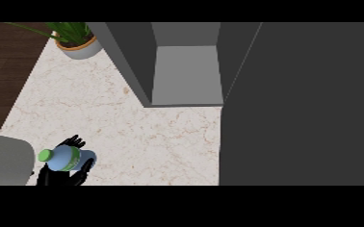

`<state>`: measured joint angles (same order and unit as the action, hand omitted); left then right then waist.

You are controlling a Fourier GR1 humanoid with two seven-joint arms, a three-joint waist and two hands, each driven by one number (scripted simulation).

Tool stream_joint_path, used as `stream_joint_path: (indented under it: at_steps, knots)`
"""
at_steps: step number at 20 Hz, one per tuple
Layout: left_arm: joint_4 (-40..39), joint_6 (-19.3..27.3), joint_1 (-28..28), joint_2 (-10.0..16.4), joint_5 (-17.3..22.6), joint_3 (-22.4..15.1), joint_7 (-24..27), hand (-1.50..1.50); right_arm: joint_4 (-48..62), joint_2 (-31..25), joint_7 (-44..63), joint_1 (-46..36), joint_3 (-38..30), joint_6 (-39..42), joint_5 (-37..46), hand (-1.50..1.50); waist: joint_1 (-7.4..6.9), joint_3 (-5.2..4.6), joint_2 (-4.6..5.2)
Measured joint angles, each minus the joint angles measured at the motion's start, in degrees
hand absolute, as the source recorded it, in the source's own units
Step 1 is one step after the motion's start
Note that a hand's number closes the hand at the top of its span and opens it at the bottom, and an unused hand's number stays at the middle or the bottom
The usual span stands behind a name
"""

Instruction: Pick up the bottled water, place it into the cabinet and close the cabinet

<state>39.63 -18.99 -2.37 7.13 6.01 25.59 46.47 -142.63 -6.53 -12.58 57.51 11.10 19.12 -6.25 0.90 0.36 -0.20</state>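
Note:
The bottled water (pixel 65 157) has a pale blue body, a green label and a green cap that points left and toward me. My left hand (pixel 59 177) is curled round it at the lower left of the head view, above the marble counter (pixel 142 125); fingers (pixel 74 141) show behind the bottle and the thumb in front. The grey cabinet (pixel 186 72) stands at the back centre with its inside showing. Its door (pixel 292 106) is swung wide open and fills the right side of the view. My right hand does not show.
A potted green plant (pixel 77 43) stands at the counter's back left corner, left of the cabinet. Dark wooden floor (pixel 18 62) lies beyond the counter's left edge. A grey rounded shape (pixel 14 161) sits at the lower left edge.

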Motion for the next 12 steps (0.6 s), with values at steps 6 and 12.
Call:
stream_joint_path:
  at_steps: [6,12]
  knots:
    - [-3.81,-1.25,-1.83,0.18,2.08,0.74,1.14,1.5,0.29,-0.18,-0.43,-0.46,-0.73,0.37,0.19,-1.5,-0.27,0.78,-0.19]
    - [-3.69,0.47,-2.51,-0.4,0.86,-0.93,2.05,1.5,0.53,0.24,-0.17,-0.45,0.98,0.29,0.66,-1.5,-0.27,0.93,-0.11]
